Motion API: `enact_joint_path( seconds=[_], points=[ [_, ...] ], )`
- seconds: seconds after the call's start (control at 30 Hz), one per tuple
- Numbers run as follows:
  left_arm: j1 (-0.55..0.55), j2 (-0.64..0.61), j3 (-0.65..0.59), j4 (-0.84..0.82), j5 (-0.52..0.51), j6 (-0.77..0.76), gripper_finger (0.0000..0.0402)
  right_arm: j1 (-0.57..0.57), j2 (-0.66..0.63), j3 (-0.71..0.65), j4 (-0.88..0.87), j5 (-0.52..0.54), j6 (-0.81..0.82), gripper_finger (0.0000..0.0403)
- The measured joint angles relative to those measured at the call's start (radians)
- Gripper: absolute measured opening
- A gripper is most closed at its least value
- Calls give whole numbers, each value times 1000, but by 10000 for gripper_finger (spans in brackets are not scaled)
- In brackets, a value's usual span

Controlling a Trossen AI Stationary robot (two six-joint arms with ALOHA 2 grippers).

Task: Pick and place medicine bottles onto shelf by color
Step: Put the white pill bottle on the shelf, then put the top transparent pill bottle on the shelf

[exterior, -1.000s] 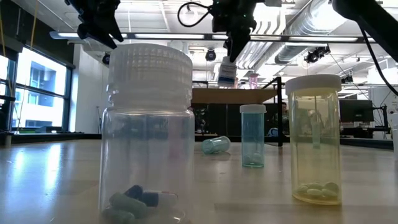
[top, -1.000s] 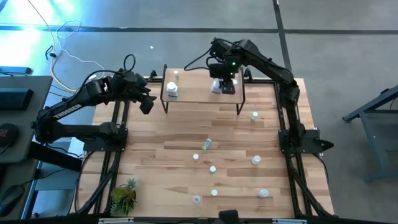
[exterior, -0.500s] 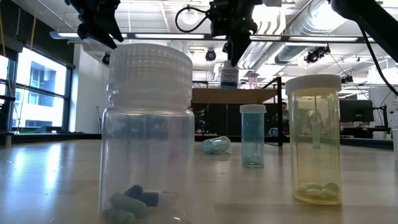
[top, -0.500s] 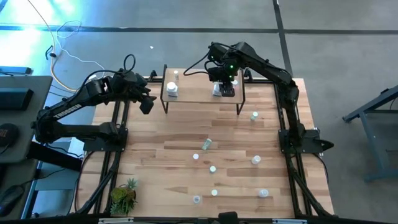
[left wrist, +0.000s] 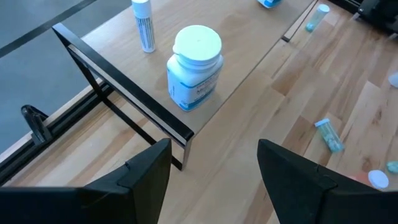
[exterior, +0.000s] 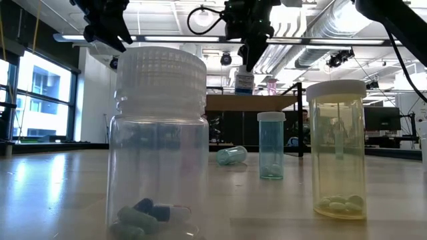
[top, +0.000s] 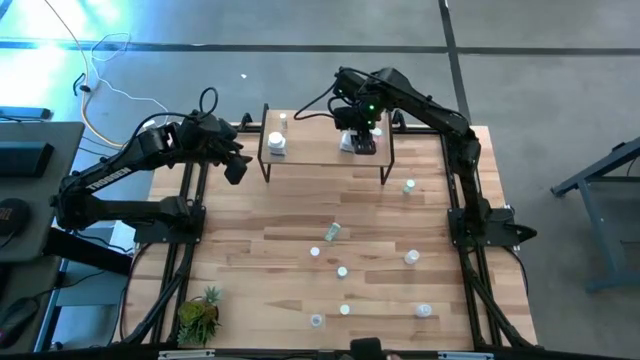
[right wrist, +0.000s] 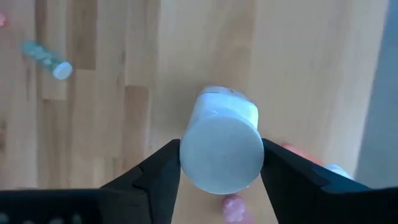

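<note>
The shelf stands at the table's far edge. My right gripper hangs over the shelf's right part, shut on a white-capped medicine bottle with a blue label. My left gripper hovers open and empty just left of the shelf; its fingers spread wide in the left wrist view. On the shelf's left end stand a white bottle with a blue label and a thin vial, both on their bases. Several more bottles are scattered over the tabletop, such as one at the right. My right gripper pinches the bottle by its white cap, one finger on each side, coming from above and pointing down. The bottle is upright, and its base stands on the shelf board.
Small vials dot the middle and near part of the table; one lies on its side. A potted plant sits at the near left corner. Close to the low camera stand a clear bottle and a yellow vial.
My right gripper has come down a little and set the blue-labelled bottle from just above the shelf onto the board. For the last half second it has kept still.
</note>
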Motion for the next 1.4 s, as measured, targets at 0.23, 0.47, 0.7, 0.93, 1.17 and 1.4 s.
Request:
enact_joint_path(
  seconds=[0.23, 0.47, 0.7, 0.93, 1.17, 1.4],
  points=[
    [0, 0, 0, 0, 0, 0, 229, 0, 0, 0, 12, 20, -3, 205],
    [0, 0, 0, 0, 0, 8, 229, 0, 0, 0, 16, 32, -4, 206],
    [0, 0, 0, 0, 0, 8, 229, 0, -5, 0, 18, 60, 2, 206],
    [0, 0, 0, 0, 0, 8, 229, 2, -26, 0, 19, 59, 6, 206],
    [0, 0, 0, 0, 22, 8, 229, 4, -58, 0, 20, 61, 50, 207],
    [-1, 0, 0, 0, 22, 8, 229, 23, -87, 0, 11, 59, 149, 207]
  ],
)
